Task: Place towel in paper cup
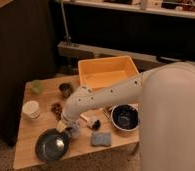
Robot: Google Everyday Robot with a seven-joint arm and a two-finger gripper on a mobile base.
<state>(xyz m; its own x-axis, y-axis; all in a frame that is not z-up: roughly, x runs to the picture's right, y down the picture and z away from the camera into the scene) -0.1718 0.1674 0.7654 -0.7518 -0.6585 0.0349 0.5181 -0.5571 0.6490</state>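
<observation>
Wooden surface (pixel 28 150) across the lower left of the frame. White arm (pixel 108 95) from the right edge down toward the lower left. Gripper (pixel 72 131) at its tip, low over the surface, just right of a dark round plate (pixel 52 145). Open or closed: impossible to tell.

Towel (pixel 100 138), grey-blue and folded flat, at lower centre near the surface's front edge, right of the gripper and apart from it. Cup (pixel 31 109), white paper, upright at the left, well apart from the towel.

Yellow bin (pixel 108 75) at upper centre. Dark blue bowl (pixel 124 117) right of centre, partly under the arm. Green cup (pixel 37 86) and small dark cup (pixel 65 90) toward the back left.
</observation>
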